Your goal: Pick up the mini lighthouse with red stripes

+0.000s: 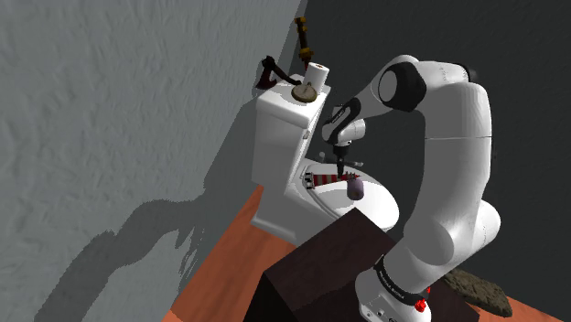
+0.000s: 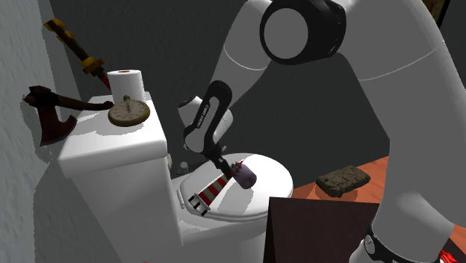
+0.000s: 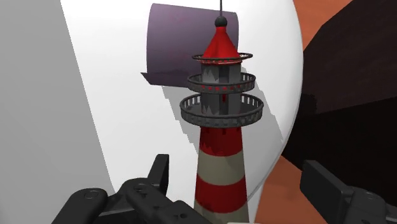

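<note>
As it hangs open, the tool [image 3: 242, 181] flanks the lighthouse [image 3: 219, 159].

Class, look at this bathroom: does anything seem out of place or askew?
The striped lighthouse lies on its side on the toilet lid, beside a purple cylinder. An axe and pocket watch sit on the tank, odd for a bathroom.

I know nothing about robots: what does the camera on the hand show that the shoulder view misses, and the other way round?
The wrist view adds the lighthouse's railed galleries and red cap up close, with the gripper's black fingers standing apart on either side, not touching it. The shoulder view adds the whole white arm and the tank top with a paper roll, a pocket watch and an axe. Both show the striped lighthouse lying on the white toilet lid beside a purple cylinder.
</note>
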Controlling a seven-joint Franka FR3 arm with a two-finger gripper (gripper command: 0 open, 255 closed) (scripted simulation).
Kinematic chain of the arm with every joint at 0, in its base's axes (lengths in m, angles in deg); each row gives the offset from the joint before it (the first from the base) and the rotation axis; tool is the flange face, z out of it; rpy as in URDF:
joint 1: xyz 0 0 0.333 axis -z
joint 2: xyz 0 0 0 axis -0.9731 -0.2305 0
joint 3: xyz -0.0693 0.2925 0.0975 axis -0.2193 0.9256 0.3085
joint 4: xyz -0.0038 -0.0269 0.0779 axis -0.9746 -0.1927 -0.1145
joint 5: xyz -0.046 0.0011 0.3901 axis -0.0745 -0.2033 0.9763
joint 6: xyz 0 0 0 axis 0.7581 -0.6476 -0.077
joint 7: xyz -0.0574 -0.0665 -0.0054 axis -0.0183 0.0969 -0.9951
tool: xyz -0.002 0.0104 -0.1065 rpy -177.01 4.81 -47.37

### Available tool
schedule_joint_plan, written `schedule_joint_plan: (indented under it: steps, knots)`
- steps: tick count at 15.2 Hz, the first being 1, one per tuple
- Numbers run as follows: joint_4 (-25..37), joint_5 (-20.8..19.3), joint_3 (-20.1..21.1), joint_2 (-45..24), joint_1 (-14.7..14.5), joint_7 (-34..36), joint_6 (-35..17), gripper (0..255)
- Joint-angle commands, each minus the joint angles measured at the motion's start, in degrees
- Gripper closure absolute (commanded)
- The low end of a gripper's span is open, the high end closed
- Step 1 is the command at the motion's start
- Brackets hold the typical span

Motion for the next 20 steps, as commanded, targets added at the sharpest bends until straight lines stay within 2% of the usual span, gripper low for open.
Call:
schedule_joint_plan:
  steps: [1,7,8,17,20]
  knots:
    - [0.6,0.2,0.3,-1.6,0.34,-0.08,-0.95,0]
    - [1.49,0.75,0.95,-4.71,0.93,0.21,-3.08,0]
    - [1.5,0.75,0.94,-4.64,0.9,0.21,-3.01,255]
    - [1.5,0.75,0.95,-4.71,0.92,0.21,-3.08,255]
    - [0.88,0.4,0.52,-2.67,0.54,0.02,-1.7,255]
